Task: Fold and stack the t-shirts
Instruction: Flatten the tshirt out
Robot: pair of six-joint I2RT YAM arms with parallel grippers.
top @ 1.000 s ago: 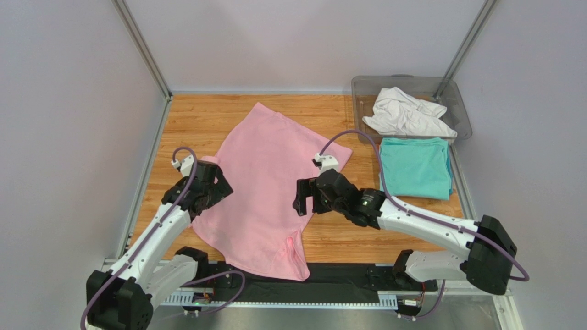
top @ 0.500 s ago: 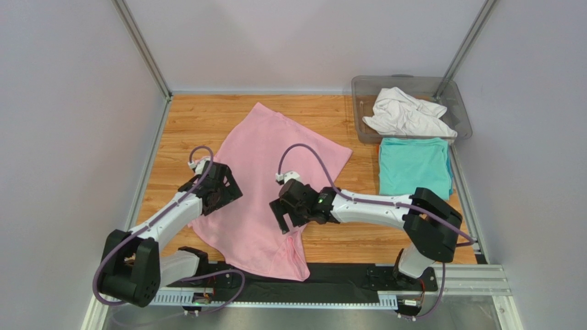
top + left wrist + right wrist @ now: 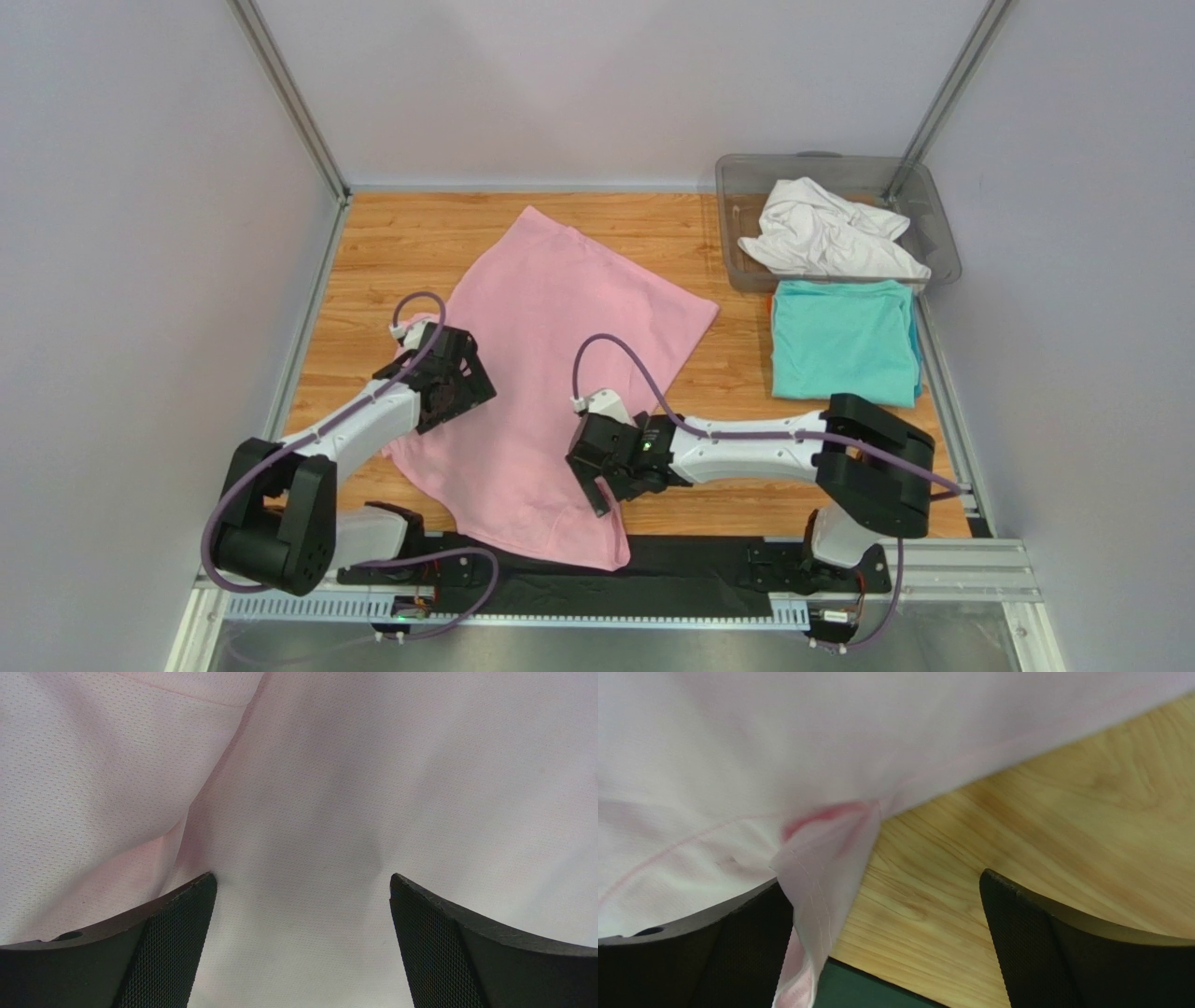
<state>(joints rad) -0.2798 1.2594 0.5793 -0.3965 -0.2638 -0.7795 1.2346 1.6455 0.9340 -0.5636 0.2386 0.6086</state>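
A light pink t-shirt (image 3: 561, 336) lies spread flat across the middle of the wooden table. My left gripper (image 3: 452, 381) hovers open over its left edge; the left wrist view is filled with pink cloth (image 3: 316, 777), and nothing sits between the fingers of the left gripper (image 3: 302, 876). My right gripper (image 3: 606, 483) is open at the shirt's near right edge. There a folded hem (image 3: 815, 896) drapes against the left finger of the right gripper (image 3: 882, 882). A folded teal t-shirt (image 3: 845, 339) lies at the right. A crumpled white t-shirt (image 3: 828, 231) rests in the bin.
The clear grey bin (image 3: 744, 175) stands at the back right corner. A black mat (image 3: 701, 560) and a metal rail run along the near edge. Bare wood (image 3: 1053, 812) shows right of the pink shirt. Grey walls and frame posts close in the table.
My right gripper moved toward the near edge, from the shirt's right side to its near right hem. The left gripper shifted slightly right onto the shirt's left edge.
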